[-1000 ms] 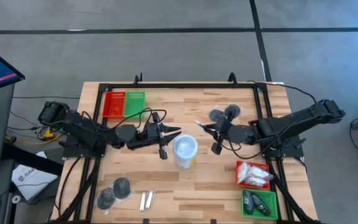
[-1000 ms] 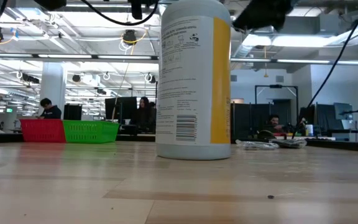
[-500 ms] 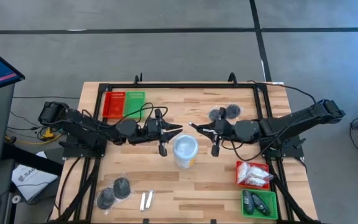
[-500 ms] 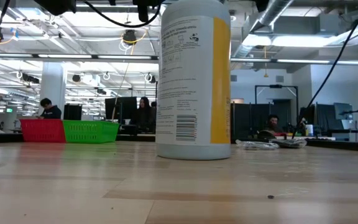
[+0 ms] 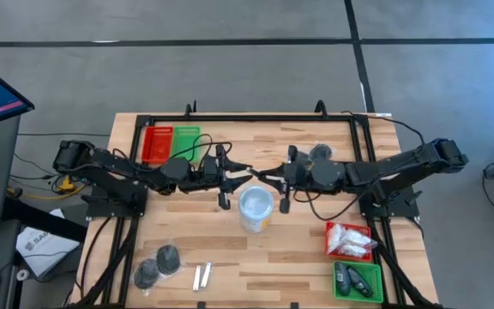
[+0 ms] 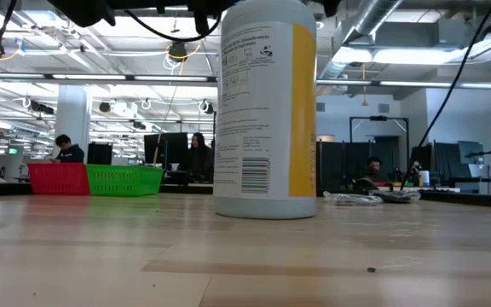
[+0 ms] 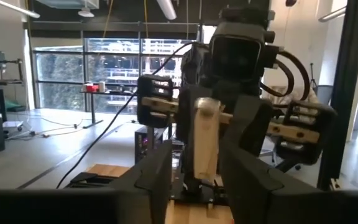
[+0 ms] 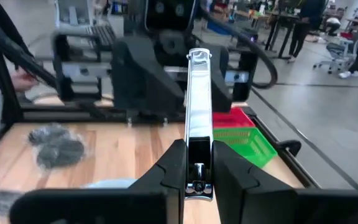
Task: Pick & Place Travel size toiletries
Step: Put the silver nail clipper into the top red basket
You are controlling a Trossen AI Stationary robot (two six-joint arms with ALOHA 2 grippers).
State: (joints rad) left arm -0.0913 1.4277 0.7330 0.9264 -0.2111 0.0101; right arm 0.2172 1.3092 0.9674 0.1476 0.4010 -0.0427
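While my right end effector (image 8: 197,163) grips the nail clipper (image 8: 197,93), I should close the opened left end effector (image 7: 194,163) on it before the right one lets go.

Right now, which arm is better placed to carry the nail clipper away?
Right, probably: the jaws of the right gripper clamp the nail clipper, while those of the left gripper stand apart around it.
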